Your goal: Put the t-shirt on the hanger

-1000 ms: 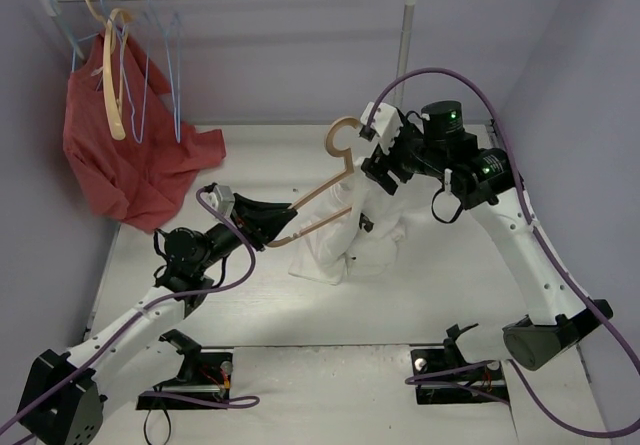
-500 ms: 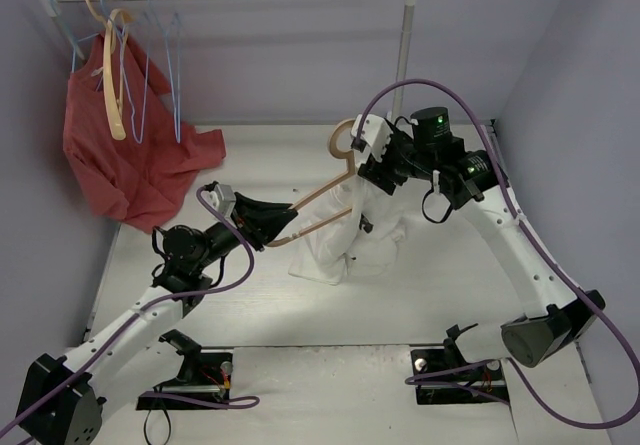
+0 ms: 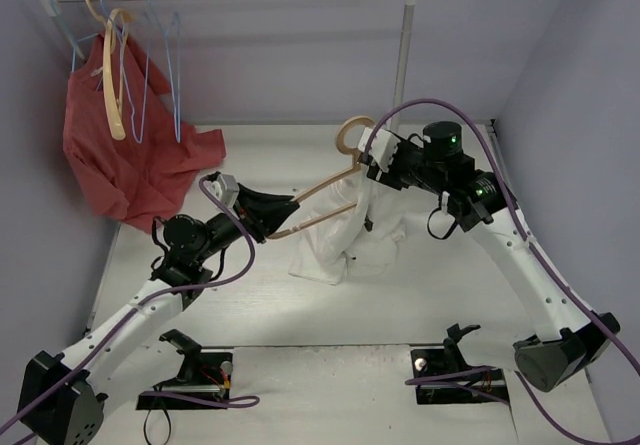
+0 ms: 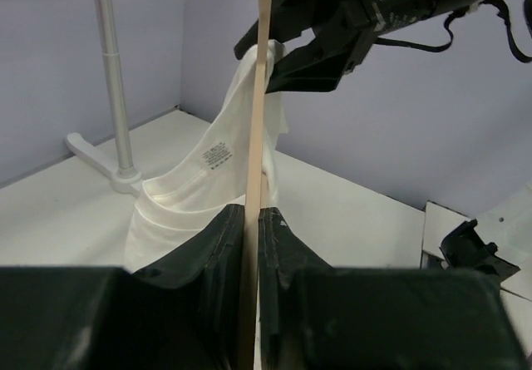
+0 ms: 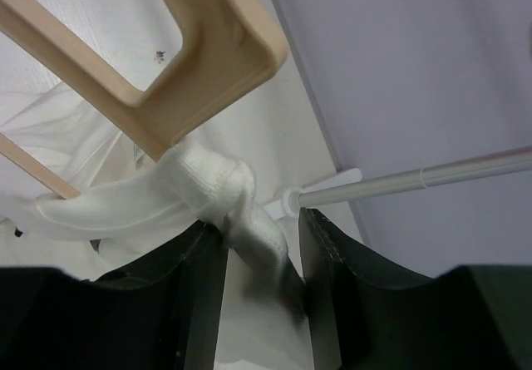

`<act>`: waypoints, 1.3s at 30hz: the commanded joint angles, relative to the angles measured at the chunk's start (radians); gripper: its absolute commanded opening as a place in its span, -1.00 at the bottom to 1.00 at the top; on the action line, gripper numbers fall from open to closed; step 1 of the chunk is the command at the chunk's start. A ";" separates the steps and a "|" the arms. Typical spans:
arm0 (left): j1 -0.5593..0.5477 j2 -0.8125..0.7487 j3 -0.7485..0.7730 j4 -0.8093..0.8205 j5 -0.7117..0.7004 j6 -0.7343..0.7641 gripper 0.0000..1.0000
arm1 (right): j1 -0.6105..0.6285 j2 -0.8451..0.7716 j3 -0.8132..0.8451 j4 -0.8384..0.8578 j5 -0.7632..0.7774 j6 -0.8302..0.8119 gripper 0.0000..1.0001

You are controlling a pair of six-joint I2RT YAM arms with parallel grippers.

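My left gripper (image 3: 278, 217) is shut on the lower end of the tan wooden hanger (image 3: 325, 187), which slants up to its hook (image 3: 350, 133). In the left wrist view the hanger (image 4: 259, 96) shows edge-on, pinched between the jaws (image 4: 252, 224). The white t-shirt (image 3: 345, 235) hangs from the hanger down to the table, draped around the hanger's upper arm. In the right wrist view the rolled collar (image 5: 220, 187) sits between the jaws (image 5: 259, 262), just under the hanger's neck (image 5: 208, 46). The shirt's inner label faces the left wrist camera (image 4: 214, 154).
A clothes rack (image 3: 403, 55) stands at the back, its foot (image 4: 100, 150) near the shirt. A red garment (image 3: 130, 165), blue wire hangers (image 3: 170, 65) and a cream hanger (image 3: 112, 85) hang at its left end. Purple walls close in at the back and right.
My right gripper has turned slightly and is closing on the collar. The hanger's hook has shifted slightly right. My left gripper has lifted slightly.
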 commanded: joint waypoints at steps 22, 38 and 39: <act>-0.006 -0.054 0.423 -0.640 -0.948 -0.057 0.24 | -0.003 -0.193 -0.139 0.242 0.147 0.000 -1.00; -0.012 0.189 0.323 -0.469 -0.666 -0.551 0.25 | -0.003 -0.171 -0.073 0.187 0.014 0.138 -1.00; -0.017 0.205 0.325 -0.423 -0.663 -0.566 0.25 | -0.003 -0.176 -0.078 0.197 0.009 0.157 -1.00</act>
